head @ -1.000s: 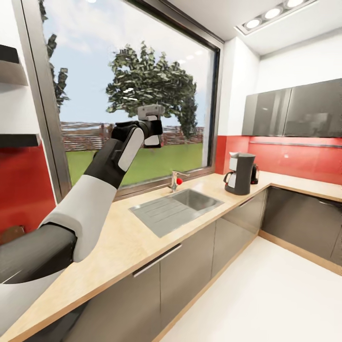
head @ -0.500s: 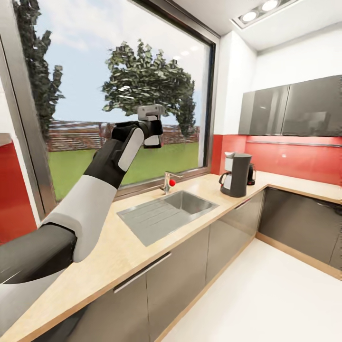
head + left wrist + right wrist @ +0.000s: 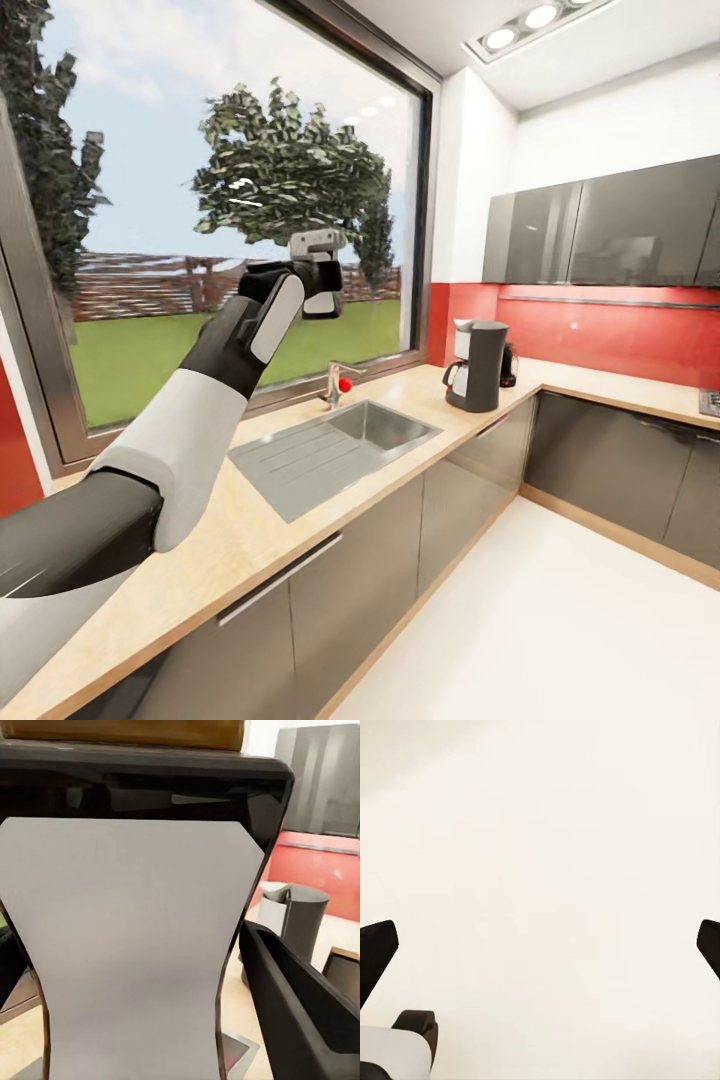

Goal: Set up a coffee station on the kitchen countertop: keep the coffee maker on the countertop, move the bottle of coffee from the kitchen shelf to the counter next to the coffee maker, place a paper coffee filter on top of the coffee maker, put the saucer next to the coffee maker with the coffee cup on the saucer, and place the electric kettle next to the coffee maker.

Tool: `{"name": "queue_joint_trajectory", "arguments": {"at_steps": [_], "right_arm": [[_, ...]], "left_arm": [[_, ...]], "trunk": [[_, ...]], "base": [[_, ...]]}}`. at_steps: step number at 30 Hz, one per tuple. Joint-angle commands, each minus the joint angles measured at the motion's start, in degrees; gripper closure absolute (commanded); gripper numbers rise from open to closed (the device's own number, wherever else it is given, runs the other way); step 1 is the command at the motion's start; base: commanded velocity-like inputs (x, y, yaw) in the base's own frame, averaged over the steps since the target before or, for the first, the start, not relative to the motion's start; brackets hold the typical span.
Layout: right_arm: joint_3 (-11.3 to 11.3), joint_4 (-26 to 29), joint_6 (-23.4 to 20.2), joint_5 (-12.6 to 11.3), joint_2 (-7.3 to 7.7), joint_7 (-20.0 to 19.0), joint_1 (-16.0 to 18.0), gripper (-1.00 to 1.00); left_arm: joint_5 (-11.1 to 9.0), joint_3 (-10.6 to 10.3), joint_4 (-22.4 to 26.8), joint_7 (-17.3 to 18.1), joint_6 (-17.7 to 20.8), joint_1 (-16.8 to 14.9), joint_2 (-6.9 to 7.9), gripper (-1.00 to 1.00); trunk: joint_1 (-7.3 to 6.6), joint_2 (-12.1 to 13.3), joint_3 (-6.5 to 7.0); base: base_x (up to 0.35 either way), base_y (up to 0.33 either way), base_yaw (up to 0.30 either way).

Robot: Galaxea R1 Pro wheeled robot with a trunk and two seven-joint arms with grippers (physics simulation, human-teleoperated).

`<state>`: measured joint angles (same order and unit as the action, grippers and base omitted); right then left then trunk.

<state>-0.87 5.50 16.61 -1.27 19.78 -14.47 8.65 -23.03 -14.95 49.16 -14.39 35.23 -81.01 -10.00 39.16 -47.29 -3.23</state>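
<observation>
Plainly, the white label on the bottle of coffee (image 3: 131, 952) carries no readable writing in the left wrist view; the waisted bottle has dark shoulders and a yellow cap above them. The left gripper (image 3: 318, 285) grasps this bottle, held up in front of the window (image 3: 200, 180), above the kitchen countertop (image 3: 250, 530). One dark finger (image 3: 300, 1012) lies just beside the bottle's side. The coffee maker (image 3: 478, 366) stands on the countertop near the corner, beyond the sink (image 3: 330, 450) and its tap (image 3: 335, 383), with a small dark object just behind it that is too small to identify. No brand can be made out on the machine.

Compared with a second ago, the whole head view has swung: the shelves at the far left edge are out of frame, and the sink and coffee maker sit further left. The arm keeps the same raised pose.

The right gripper (image 3: 540, 952) shows both fingertips spread far apart over a plain pale surface, holding nothing.
</observation>
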Motion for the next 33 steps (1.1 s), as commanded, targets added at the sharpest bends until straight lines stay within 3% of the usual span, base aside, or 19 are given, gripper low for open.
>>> {"name": "queue_joint_trajectory", "arguments": {"at_steps": [1,18,21,22,27,30,32,33], "right_arm": [[-0.1,0.0,0.2,-0.1,0.01,-0.2,0.1,-1.00],[-0.1,-0.1,0.2,-0.1,0.00,-0.2,0.1,-1.00],[-0.1,-0.1,0.2,-0.1,0.00,-0.2,0.1,-1.00],[-0.1,-0.1,0.2,-0.1,0.00,-0.2,0.1,-1.00],[-0.1,-0.1,0.3,-0.1,0.00,-0.1,0.1,-1.00],[-0.1,-0.1,0.3,-0.1,0.00,-0.1,0.1,-1.00],[-0.1,-0.1,0.3,-0.1,0.00,-0.1,0.1,-1.00],[-0.1,-0.1,0.4,-0.1,0.00,-0.1,0.1,-1.00]], "left_arm": [[-0.4,-0.1,0.0,-0.4,0.2,-0.1,0.00,1.00],[-0.4,-0.1,-1.8,0.3,0.1,0.0,0.00,1.00],[-0.4,-0.1,-1.9,5.2,0.1,0.9,0.00,1.00],[-0.3,-0.1,-1.5,9.9,0.0,1.4,0.00,1.00],[-0.3,-0.9,0.7,14.4,0.0,2.3,0.00,1.00],[-0.3,-1.4,3.5,15.4,0.0,3.9,0.00,1.00],[-0.3,-1.8,8.9,16.6,0.2,6.9,2.27,1.00],[-0.3,-1.9,14.4,19.9,0.5,10.2,6.17,1.00]], "trunk": [[0.24,-0.5,-0.29],[3.97,-7.3,-3.34],[4.63,-8.5,-3.88],[4.85,-8.9,-4.06],[5.95,-10.9,-4.95],[6.61,-12.1,-5.49],[7.05,-12.9,-5.85],[7.27,-13.3,-6.03]], "base": [[0.000,0.000,-0.007],[0.000,0.000,-0.001],[0.000,0.000,0.000],[0.000,0.000,0.000],[0.000,0.000,0.000],[0.000,0.000,0.000],[0.000,0.000,0.000],[0.000,0.000,0.000]]}}
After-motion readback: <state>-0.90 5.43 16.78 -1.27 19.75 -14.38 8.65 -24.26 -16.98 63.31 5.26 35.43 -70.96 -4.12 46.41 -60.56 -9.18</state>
